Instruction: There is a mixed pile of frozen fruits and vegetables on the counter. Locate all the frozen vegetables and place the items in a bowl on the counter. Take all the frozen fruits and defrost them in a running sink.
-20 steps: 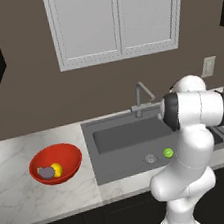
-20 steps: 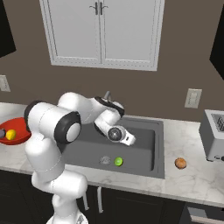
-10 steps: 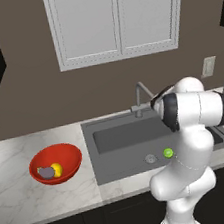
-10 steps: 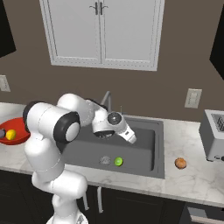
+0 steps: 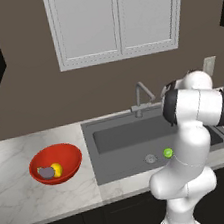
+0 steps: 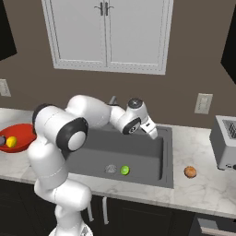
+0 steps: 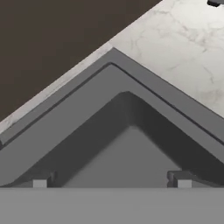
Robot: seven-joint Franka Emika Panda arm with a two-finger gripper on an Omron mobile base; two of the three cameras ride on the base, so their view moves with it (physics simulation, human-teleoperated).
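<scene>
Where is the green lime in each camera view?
Left base view: lime on the sink floor, near the front wall, just right of the drain.
Right base view: lime again just right of the drain, near the sink's front edge.
Hand view: not in it.
Shared landmark: the drain.

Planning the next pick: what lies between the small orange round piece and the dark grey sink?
Only bare marbled counter separates the orange piece from the sink, seen in the right base view.
</scene>
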